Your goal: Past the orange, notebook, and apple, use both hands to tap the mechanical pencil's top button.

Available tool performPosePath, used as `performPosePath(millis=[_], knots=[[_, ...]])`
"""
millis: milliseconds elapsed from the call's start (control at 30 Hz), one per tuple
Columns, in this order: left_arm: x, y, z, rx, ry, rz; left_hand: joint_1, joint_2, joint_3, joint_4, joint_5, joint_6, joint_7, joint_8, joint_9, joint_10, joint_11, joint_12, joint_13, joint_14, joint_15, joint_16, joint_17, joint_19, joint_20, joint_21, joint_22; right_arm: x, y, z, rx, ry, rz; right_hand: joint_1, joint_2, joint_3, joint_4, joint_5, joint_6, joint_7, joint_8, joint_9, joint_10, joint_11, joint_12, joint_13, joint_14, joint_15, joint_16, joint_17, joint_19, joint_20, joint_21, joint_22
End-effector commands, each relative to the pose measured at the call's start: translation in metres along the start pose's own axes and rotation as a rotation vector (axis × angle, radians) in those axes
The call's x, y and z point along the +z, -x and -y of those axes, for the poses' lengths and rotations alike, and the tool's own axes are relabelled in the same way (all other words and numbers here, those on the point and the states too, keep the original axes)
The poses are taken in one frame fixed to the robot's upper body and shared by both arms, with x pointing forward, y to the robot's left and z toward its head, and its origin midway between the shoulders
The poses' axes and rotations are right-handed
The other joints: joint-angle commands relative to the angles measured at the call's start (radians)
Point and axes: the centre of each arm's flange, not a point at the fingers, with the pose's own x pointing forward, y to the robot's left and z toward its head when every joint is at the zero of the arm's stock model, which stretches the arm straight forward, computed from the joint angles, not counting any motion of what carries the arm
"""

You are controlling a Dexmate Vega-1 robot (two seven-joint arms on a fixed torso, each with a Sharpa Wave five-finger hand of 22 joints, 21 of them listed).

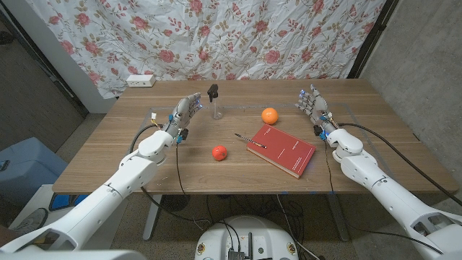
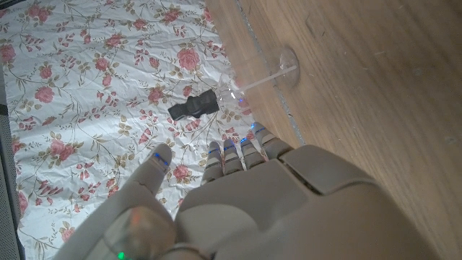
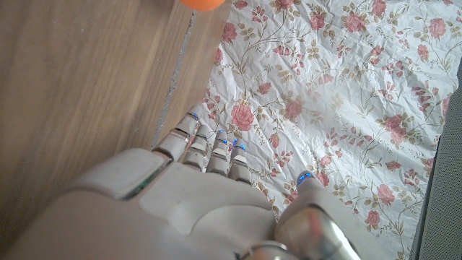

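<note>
Between both empty, spread hands [image 1: 182, 115] [image 1: 313, 106] (well apart): mechanical pencil [image 1: 250, 140] touching notebook [image 1: 281, 149]

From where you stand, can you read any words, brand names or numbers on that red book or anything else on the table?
Red notebook: a small pale mark on its cover, too small and blurred to read.
Spray bottle: clear, no label visible.
White power strip at the table's far edge: no legible marking.
Floral cloth: a rose pattern only, no text.
So nothing is readable.

Improvised lab setting. A floral sheet [image 1: 216, 36] hangs as backdrop behind the wooden surface [image 1: 108, 155]. A power strip [image 1: 140, 80] lies at the surface's far edge.
</note>
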Motion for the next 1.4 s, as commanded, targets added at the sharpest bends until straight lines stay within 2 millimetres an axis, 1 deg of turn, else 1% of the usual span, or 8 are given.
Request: performPosePath(millis=[33, 200, 300, 500, 667, 800, 1300, 1400], knots=[[0.010, 0.017, 0.007, -0.015, -0.044, -0.009, 0.012, 0.023, 0.001, -0.014, -0.003, 0.014, -0.002, 0.005, 0.002, 0.018, -0.004, 0.009, 0.004, 0.007, -0.034, 0.005, 0.000, 0.010, -0.039, 0.007, 0.003, -0.002, 0.005, 0.005, -0.011, -0.008, 0.000, 0.009, 0.003, 0.007, 0.001, 0.007, 0.009, 0.004, 0.006, 0.004, 0.007, -0.002, 0.007, 0.001, 0.003, -0.001, 0.005, -0.002, 0.006, -0.004, -0.002, 0.003], [0.016, 0.023, 0.008, -0.034, -0.072, -0.018, 0.020, 0.021, 0.000, -0.030, -0.005, 0.026, -0.008, 0.006, 0.002, 0.026, -0.008, 0.009, 0.004, 0.012, -0.042, 0.005, 0.000, 0.015, -0.041, 0.007, 0.002, -0.004, 0.008, 0.006, -0.019, -0.009, -0.001, 0.009, 0.003, 0.009, -0.001, 0.007, 0.009, 0.003, 0.006, 0.004, 0.005, -0.002, 0.006, -0.001, 0.002, -0.001, 0.005, -0.005, 0.007, -0.005, -0.003, 0.003], [0.019, 0.027, 0.009, -0.033, -0.085, -0.016, 0.032, 0.021, 0.001, -0.053, -0.007, 0.039, -0.012, 0.005, 0.002, 0.042, -0.021, 0.010, 0.004, 0.025, -0.049, 0.006, 0.001, 0.026, -0.041, 0.008, 0.002, -0.004, 0.009, 0.007, -0.023, -0.012, -0.001, 0.009, 0.003, 0.009, -0.001, 0.007, 0.009, 0.004, 0.006, 0.004, 0.004, -0.002, 0.006, -0.002, 0.002, -0.002, 0.006, -0.008, 0.007, -0.004, -0.004, 0.003], [0.025, 0.035, 0.012, -0.030, -0.116, -0.007, 0.048, 0.020, 0.002, -0.082, -0.009, 0.061, -0.023, 0.007, 0.002, 0.060, -0.025, 0.011, 0.004, 0.037, -0.057, 0.006, 0.001, 0.039, -0.044, 0.009, 0.001, -0.005, 0.010, 0.008, -0.028, -0.017, 0.002, 0.009, 0.003, 0.010, -0.002, 0.007, 0.009, 0.003, 0.006, 0.004, 0.005, -0.001, 0.007, -0.003, 0.002, -0.001, 0.006, -0.011, 0.007, -0.004, -0.005, 0.003], [0.029, 0.039, 0.014, -0.041, -0.140, 0.003, 0.067, 0.017, 0.003, -0.116, -0.012, 0.088, -0.036, 0.009, 0.002, 0.086, -0.037, 0.014, 0.004, 0.055, -0.071, 0.008, 0.001, 0.057, -0.043, 0.010, 0.001, -0.006, 0.009, 0.008, -0.025, -0.021, -0.001, 0.008, 0.004, 0.012, -0.003, 0.007, 0.010, 0.002, 0.006, 0.004, 0.004, -0.001, 0.007, -0.005, 0.002, -0.001, 0.007, -0.014, 0.008, -0.004, -0.006, 0.003], [0.032, 0.042, 0.017, -0.047, -0.157, -0.001, 0.087, 0.016, 0.001, -0.148, -0.014, 0.118, -0.043, 0.010, 0.002, 0.115, -0.046, 0.016, 0.004, 0.080, -0.075, 0.010, 0.001, 0.080, -0.029, 0.012, 0.001, -0.006, 0.008, 0.009, -0.023, -0.026, -0.003, 0.007, 0.005, 0.013, -0.004, 0.007, 0.009, 0.003, 0.006, 0.004, 0.004, -0.001, 0.008, -0.006, 0.001, 0.002, 0.007, -0.018, 0.008, 0.004, -0.007, 0.003], [0.056, 0.041, 0.030, -0.113, -0.292, -0.027, 0.127, 0.015, 0.003, -0.182, -0.012, 0.162, -0.057, 0.010, 0.002, 0.157, -0.067, 0.016, 0.004, 0.113, -0.093, 0.008, 0.001, 0.122, -0.036, 0.015, 0.001, -0.009, 0.006, 0.016, -0.024, -0.032, 0.002, 0.002, 0.004, 0.013, -0.004, 0.006, 0.010, 0.002, 0.006, 0.004, 0.003, 0.000, 0.008, -0.010, -0.001, -0.001, 0.008, -0.025, 0.007, 0.004, -0.009, 0.004], [0.060, 0.041, 0.033, -0.127, -0.317, -0.029, 0.152, 0.010, 0.006, -0.192, -0.010, 0.176, -0.064, 0.011, 0.002, 0.171, -0.074, 0.015, 0.005, 0.130, -0.095, 0.010, 0.001, 0.144, -0.034, 0.017, 0.001, -0.009, 0.006, 0.017, -0.026, -0.035, 0.004, 0.002, 0.004, 0.014, -0.004, 0.006, 0.010, 0.003, 0.006, 0.004, 0.002, 0.000, 0.008, -0.010, 0.000, 0.002, 0.009, -0.027, 0.007, 0.004, -0.010, 0.004]])
